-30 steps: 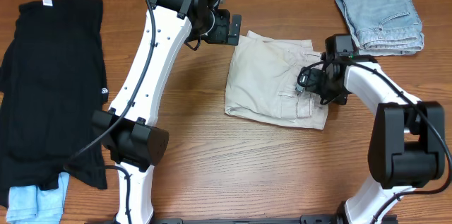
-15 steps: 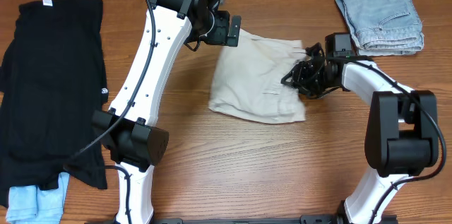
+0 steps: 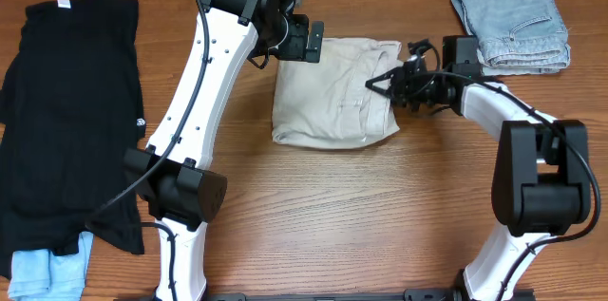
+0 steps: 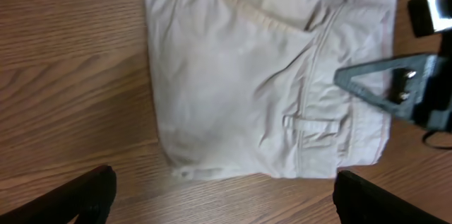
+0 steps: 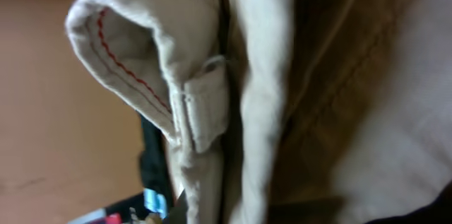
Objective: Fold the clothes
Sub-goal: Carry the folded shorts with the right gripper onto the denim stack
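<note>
Big wood tabletop (image 3: 313,216) with a black T-shirt (image 3: 66,111) spread flat down the far left. The left arm (image 3: 204,83) stretches up from its base near the front edge, reaching toward the back of the tabletop, wrist bent down over the back-left corner of the shorts (image 3: 332,92). The right arm (image 3: 513,121) is folded low, forearm pointing left, nearly level with the tabletop.

The shorts sit mid-tabletop toward the back, folded into a blocky, almost square bundle that's slightly wider left-to-right. The waistband edge with a belt loop faces the right arm's side. Folded denim (image 3: 508,21) lies in the back right corner, well apart.

The left end effector (image 4: 222,199) hangs spread wide above the shorts, holding nothing. The right end effector (image 3: 380,83) is pinching a fold of the shorts at the waistband.
</note>
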